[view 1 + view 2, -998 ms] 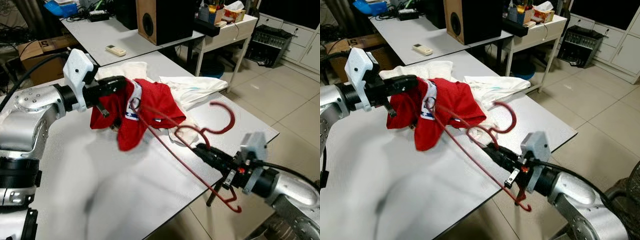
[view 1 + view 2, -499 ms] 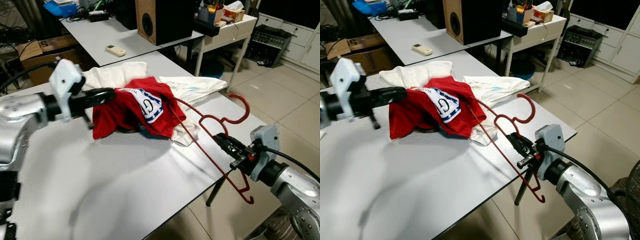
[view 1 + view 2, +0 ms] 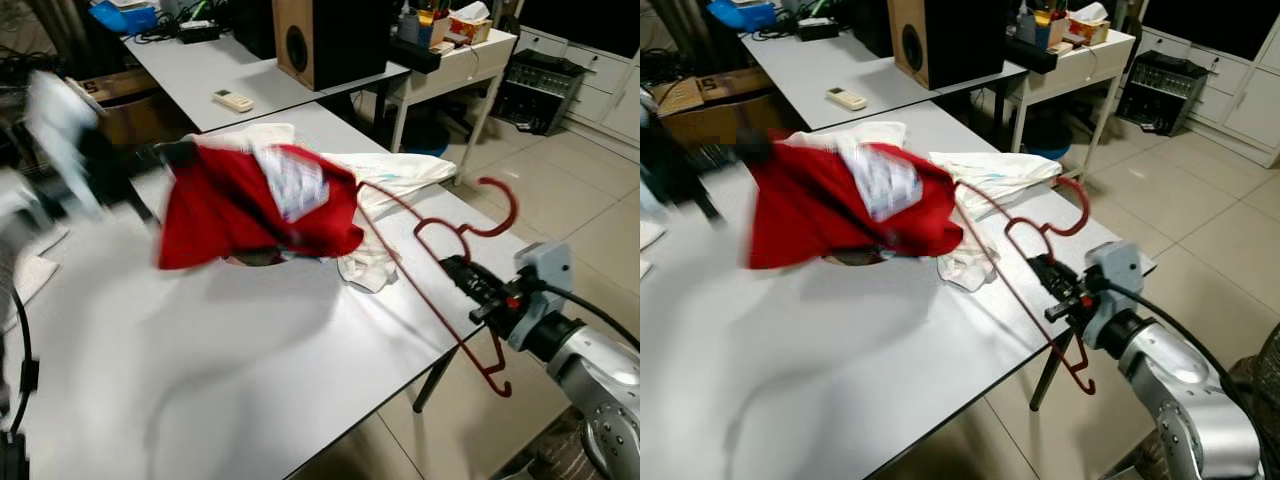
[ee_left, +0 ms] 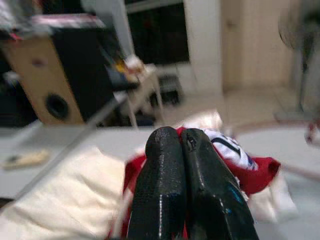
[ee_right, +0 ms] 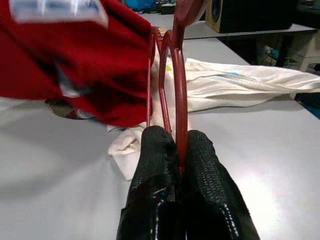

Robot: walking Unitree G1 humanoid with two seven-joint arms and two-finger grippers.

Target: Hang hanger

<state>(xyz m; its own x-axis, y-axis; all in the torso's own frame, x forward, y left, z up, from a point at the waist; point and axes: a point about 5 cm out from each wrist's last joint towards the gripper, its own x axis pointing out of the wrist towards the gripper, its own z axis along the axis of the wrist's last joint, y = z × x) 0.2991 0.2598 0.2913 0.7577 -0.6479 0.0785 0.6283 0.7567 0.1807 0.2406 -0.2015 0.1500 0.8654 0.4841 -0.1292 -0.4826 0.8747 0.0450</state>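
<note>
1. Your right gripper (image 3: 462, 272) sits at the lower right of the left eye view, past the table's near right edge; its two black fingers (image 5: 161, 165) are pressed together on the wire of the red hanger (image 3: 455, 240), which the right wrist view shows running up between them.
2. The hanger is tilted in the air: its hook curls up at right of centre in the left eye view, one thin arm runs up and left toward the red shirt (image 3: 240, 205), and its lower end dips below the table edge near the gripper.
3. Your left gripper (image 4: 186, 150) is at the upper left of the left eye view, heavily blurred there (the arm is only a smear). In the left wrist view its fingers are closed side by side, with red cloth right at their tips, so they look clamped on the shirt's edge.
4. The red shirt hangs lifted above the grey table (image 3: 250, 370), stretched between the left gripper and the hanger; a white printed patch shows on its upper part.
5. Beneath and behind it lie white clothes (image 3: 395, 172), spread toward the table's far right corner, with a crumpled white piece just below the shirt's right end.
6. Further out, upper centre of the frame: a second table carrying a white remote (image 3: 231, 100) and a wooden speaker (image 3: 330, 40).
7. At upper left, a cardboard box (image 3: 125, 105) stands beside that second table.
</note>
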